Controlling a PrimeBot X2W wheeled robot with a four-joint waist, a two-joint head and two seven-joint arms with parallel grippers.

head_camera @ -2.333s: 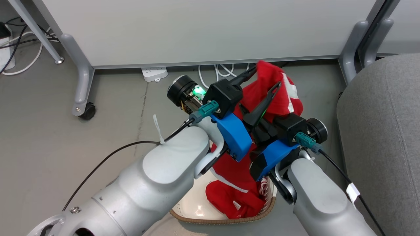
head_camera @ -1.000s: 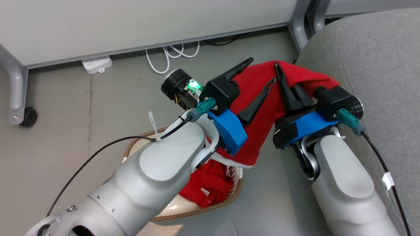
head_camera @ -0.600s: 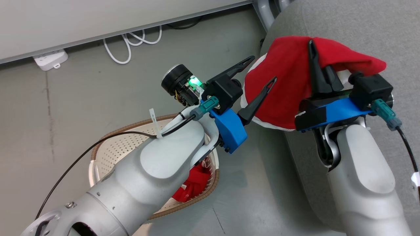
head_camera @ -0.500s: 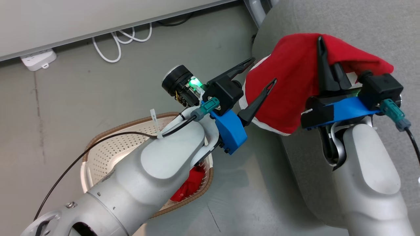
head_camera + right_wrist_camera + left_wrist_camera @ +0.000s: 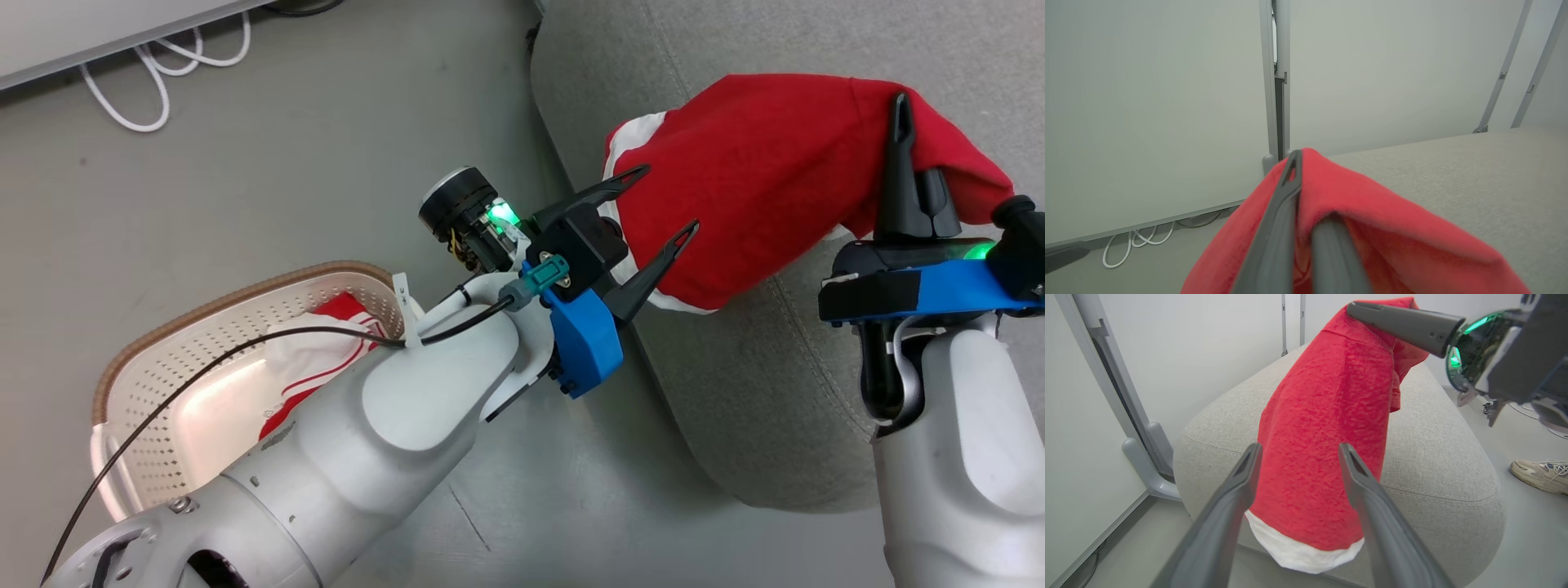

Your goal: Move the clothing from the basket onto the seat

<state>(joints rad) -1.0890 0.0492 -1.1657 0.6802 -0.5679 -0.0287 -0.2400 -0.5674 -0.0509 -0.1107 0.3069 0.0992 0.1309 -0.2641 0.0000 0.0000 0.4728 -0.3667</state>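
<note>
My right gripper (image 5: 906,139) is shut on a red garment (image 5: 759,163) with a white hem and holds it up over the grey seat (image 5: 775,367). The cloth hangs down the seat's front edge. In the right wrist view the fingers (image 5: 1290,192) pinch the red fabric (image 5: 1372,212). My left gripper (image 5: 669,198) is open just left of the hanging hem, nothing between its fingers (image 5: 1237,486); the garment (image 5: 1331,396) hangs beyond them. The cream basket (image 5: 204,302) sits on the floor at lower left, with red-and-white clothing (image 5: 326,343) inside, partly hidden by my left forearm.
A white cable (image 5: 139,82) loops on the grey floor by the pale wall panel (image 5: 1147,102). A person's light shoe (image 5: 1541,475) stands on the floor beside the seat (image 5: 1433,457). Grey metal panel feet (image 5: 1147,465) stand close behind the seat.
The head view has swung right, so basket and floor slid left. My right gripper has carried the red garment further over the seat. The left gripper stays open beside it.
</note>
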